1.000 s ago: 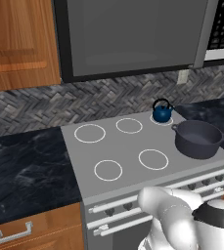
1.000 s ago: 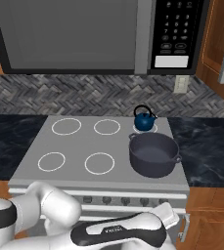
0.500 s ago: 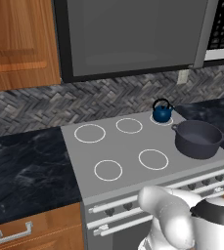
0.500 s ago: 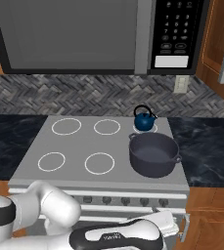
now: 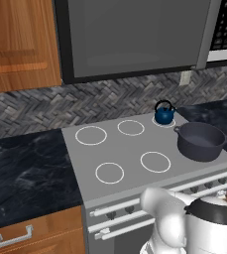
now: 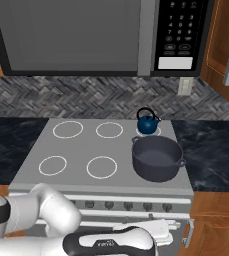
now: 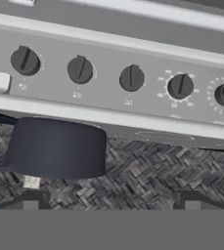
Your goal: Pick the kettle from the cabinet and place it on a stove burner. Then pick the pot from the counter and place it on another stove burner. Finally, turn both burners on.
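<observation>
Knobs [image 7: 131, 78], round, dark and ridged, line the stove's flat grey front panel straight ahead of the claw [image 7: 111, 200], whose two dark tips stand wide apart, holding nothing. Beyond the panel, upside down in the hand view, sits the smooth dark-grey pot [image 6: 156, 158], wide and lidless with small loop handles, on the matte grey cooktop [image 6: 111, 150]. Just behind it stands the small, glossy blue kettle [image 6: 147, 122] with its arched black handle. Thin white burner rings [image 6: 102, 167] lie bare alongside. Herringbone stone tile [image 6: 86, 97] backs the stove.
</observation>
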### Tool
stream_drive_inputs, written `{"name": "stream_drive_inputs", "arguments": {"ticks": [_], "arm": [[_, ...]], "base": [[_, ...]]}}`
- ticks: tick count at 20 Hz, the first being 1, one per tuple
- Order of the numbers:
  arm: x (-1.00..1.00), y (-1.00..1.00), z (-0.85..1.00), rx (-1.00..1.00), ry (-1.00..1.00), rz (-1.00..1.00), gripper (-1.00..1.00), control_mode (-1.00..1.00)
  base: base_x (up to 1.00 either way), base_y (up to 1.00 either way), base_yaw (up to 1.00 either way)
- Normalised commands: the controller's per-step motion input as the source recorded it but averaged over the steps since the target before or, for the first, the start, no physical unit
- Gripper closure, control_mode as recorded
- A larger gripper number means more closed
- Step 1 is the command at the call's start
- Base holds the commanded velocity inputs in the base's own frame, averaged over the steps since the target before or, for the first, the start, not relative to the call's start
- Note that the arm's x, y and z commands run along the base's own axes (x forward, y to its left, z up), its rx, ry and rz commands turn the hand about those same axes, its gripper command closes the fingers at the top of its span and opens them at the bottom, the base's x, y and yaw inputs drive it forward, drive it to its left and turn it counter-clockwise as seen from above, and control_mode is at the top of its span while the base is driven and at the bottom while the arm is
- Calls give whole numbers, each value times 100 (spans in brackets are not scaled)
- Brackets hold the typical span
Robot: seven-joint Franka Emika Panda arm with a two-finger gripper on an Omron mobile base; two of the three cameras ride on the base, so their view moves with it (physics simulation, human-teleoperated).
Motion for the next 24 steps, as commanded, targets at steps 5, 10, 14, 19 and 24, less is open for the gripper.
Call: {"name": "stream_drive_inputs", "arguments": {"ticks": [5, 10, 14, 19, 24], "arm": [[10, 12, -16, 0, 0, 0, -100, -100], [12, 6, -9, 0, -1, 0, -100, -100], [20, -9, -6, 4, 1, -3, -100, -100], [28, -7, -12, 5, 1, -4, -100, -100], [25, -6, -27, 4, 0, -3, -100, -100]], "base": [[0, 0, 0], [0, 0, 0], [0, 0, 0], [0, 0, 0], [0, 0, 0]]}}
